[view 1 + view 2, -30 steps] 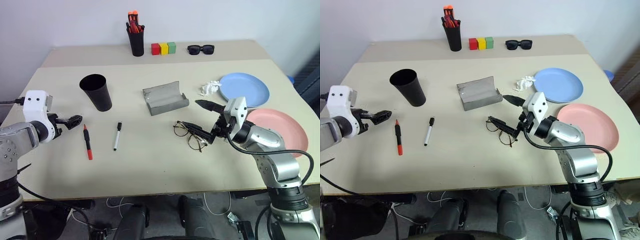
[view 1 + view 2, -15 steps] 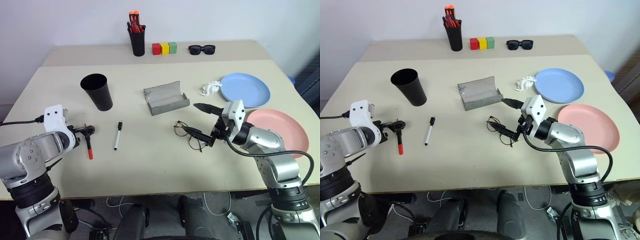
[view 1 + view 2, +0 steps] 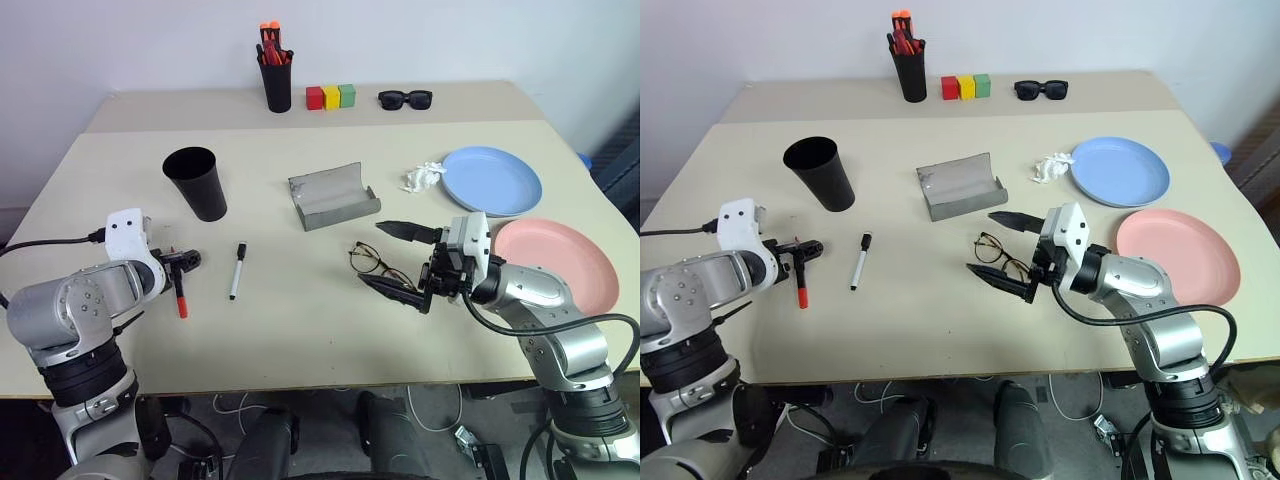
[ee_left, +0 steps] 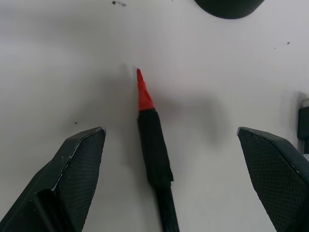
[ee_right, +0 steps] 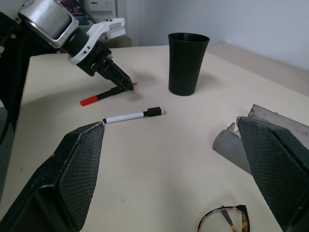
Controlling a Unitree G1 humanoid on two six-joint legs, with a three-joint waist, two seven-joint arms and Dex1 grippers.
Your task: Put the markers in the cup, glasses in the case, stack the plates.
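Left gripper [image 3: 188,260] stands over the table [image 3: 300,330] near its left edge, jaws spread wide and empty, straddling the red marker [image 3: 179,296], which lies flat between the fingers without contact. Just right of it lies the white marker [image 3: 236,270], black cap toward the far edge. The black cup [image 3: 196,184] stands upright behind both markers, toward the far left. The grey case [image 3: 331,196] lies open at mid-table. The glasses [image 3: 378,264] rest in front of it, toward the near edge. Right gripper [image 3: 394,258] is held level, jaws fully apart and empty, well above the glasses. Light blue plate [image 3: 492,180] and pink plate [image 3: 560,265] lie separately along the right edge, unstacked.
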